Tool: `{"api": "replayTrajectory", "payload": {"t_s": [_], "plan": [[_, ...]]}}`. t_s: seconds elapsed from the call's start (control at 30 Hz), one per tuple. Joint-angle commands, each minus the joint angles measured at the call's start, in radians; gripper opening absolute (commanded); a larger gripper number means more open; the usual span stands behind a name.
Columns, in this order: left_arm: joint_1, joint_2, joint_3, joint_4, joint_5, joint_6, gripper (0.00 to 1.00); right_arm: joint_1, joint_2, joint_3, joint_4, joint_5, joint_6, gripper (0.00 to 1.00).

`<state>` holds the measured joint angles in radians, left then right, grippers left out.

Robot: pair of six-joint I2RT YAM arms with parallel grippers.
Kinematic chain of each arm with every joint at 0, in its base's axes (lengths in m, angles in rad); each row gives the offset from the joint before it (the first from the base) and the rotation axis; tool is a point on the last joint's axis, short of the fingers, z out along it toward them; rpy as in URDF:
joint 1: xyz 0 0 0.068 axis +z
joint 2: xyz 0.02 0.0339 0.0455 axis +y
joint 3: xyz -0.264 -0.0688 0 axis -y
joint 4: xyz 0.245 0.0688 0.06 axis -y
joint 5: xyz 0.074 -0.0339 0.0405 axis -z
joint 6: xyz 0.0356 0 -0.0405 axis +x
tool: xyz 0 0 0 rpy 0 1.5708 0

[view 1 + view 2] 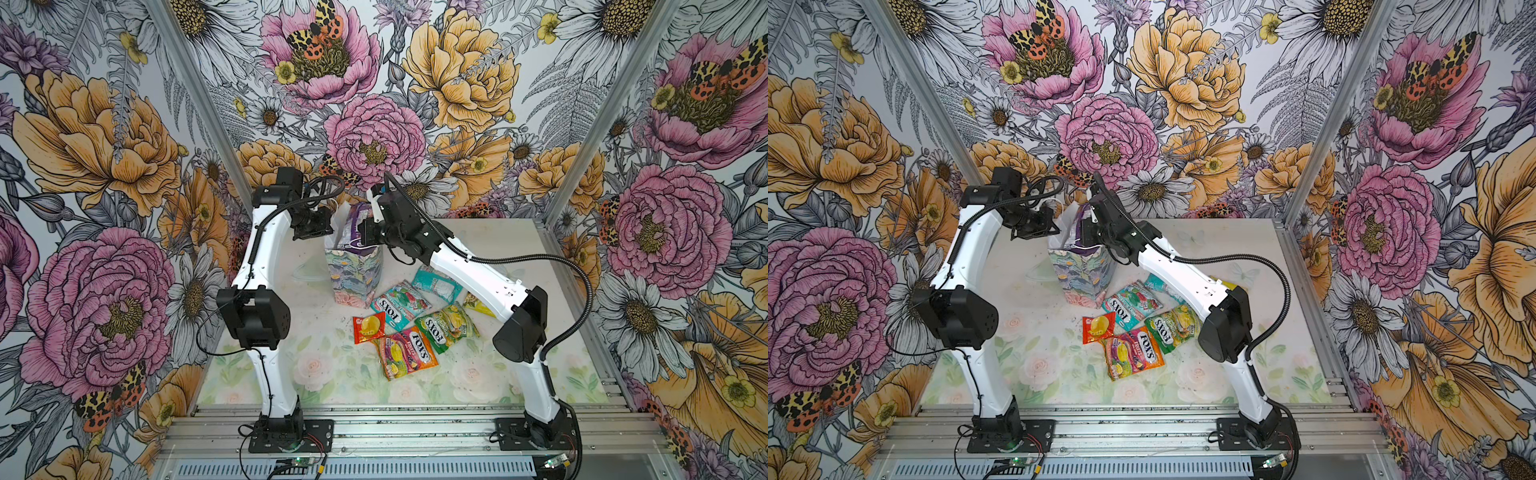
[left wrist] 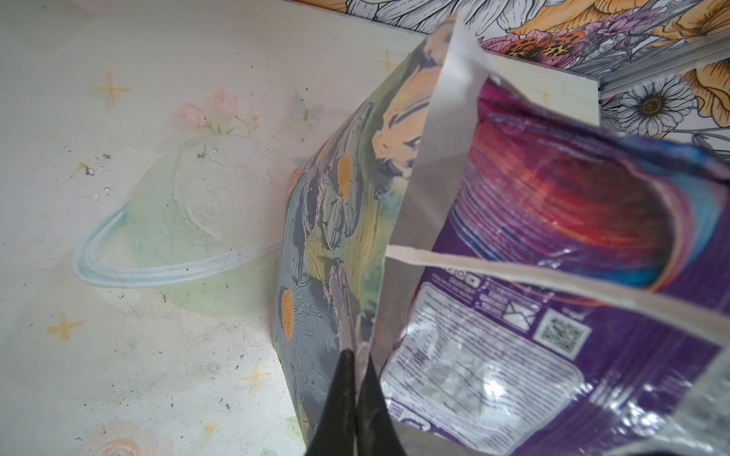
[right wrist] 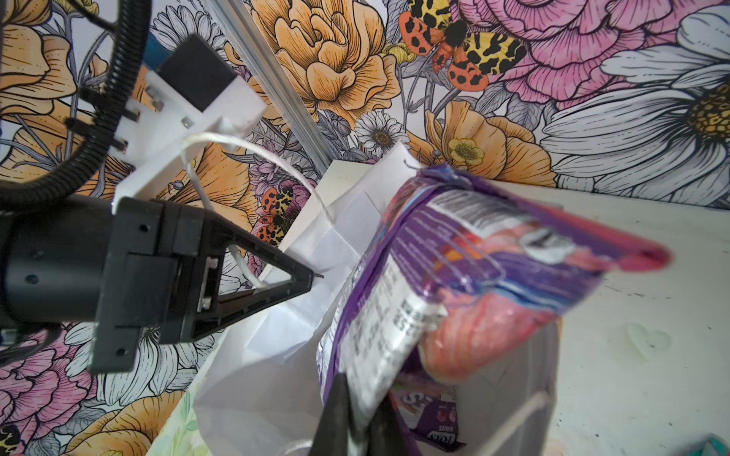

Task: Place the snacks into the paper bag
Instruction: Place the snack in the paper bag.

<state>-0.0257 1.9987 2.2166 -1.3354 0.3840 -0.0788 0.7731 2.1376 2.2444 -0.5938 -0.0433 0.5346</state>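
Boxed in by bold floral wallpaper (image 1: 374, 137), floored with a pale, rose-printed surface (image 1: 332, 374). Toward the back of that surface, in both top views: the paper bag (image 1: 353, 278) (image 1: 1079, 278), upright, mouth open, white inside.

Pinched at the rim by the left gripper (image 2: 357, 355), jaws together on the bag's wall, with the painted outside on one side of the fingers and the white lining on the other. Looping past that gripper in the right wrist view, a thin white cord handle (image 3: 245, 158).

Clamped by one end in the right gripper (image 3: 355, 395): a purple packet (image 3: 474, 256) (image 1: 355, 220), tilted at the bag's open mouth, most of it above the rim. Deeper in the bag, a second purple packet (image 3: 434, 418), only partly visible.

Lying flat on the surface just beside the bag, near and under the right arm, several touching at the edges:
- a pale teal packet (image 1: 436, 286)
- a teal FOX'S packet (image 1: 399, 307)
- a small red packet (image 1: 368, 328)
- a green packet (image 1: 446, 328)
- an orange packet (image 1: 409, 353)
- a yellow packet (image 1: 478, 305), half hidden by the arm
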Motion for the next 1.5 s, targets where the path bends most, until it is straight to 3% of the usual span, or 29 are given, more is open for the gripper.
{"api": "replayTrajectory", "payload": {"t_s": [0.0,0.37,0.57,0.73,0.97,1.07,1.23,1.47], "plan": [[0.0,-0.033,0.001,0.003,0.033,0.011,0.0,0.005,-0.056,-0.003,0.029,-0.037,0.031,0.0],[0.001,-0.035,-0.002,0.004,0.033,0.011,0.0,0.001,-0.056,-0.026,0.034,-0.06,0.072,0.0],[0.002,-0.034,-0.004,0.003,0.032,0.013,0.0,-0.012,-0.077,-0.012,0.034,-0.053,0.059,0.32],[0.003,-0.035,-0.008,0.003,0.03,0.013,0.0,-0.024,-0.082,0.031,0.034,-0.055,0.041,0.44],[0.005,-0.036,-0.011,0.004,0.027,0.014,0.0,-0.039,-0.093,0.105,0.034,-0.047,0.008,0.7],[0.007,-0.037,-0.014,0.004,0.027,0.014,0.0,-0.053,-0.126,0.1,0.032,-0.03,-0.006,0.76],[0.01,-0.038,-0.017,0.003,0.027,0.016,0.0,-0.084,-0.235,-0.027,0.032,0.023,-0.04,0.84],[0.009,-0.038,-0.023,0.003,0.021,0.013,0.0,-0.137,-0.464,-0.39,0.037,0.09,-0.057,0.93]]}}
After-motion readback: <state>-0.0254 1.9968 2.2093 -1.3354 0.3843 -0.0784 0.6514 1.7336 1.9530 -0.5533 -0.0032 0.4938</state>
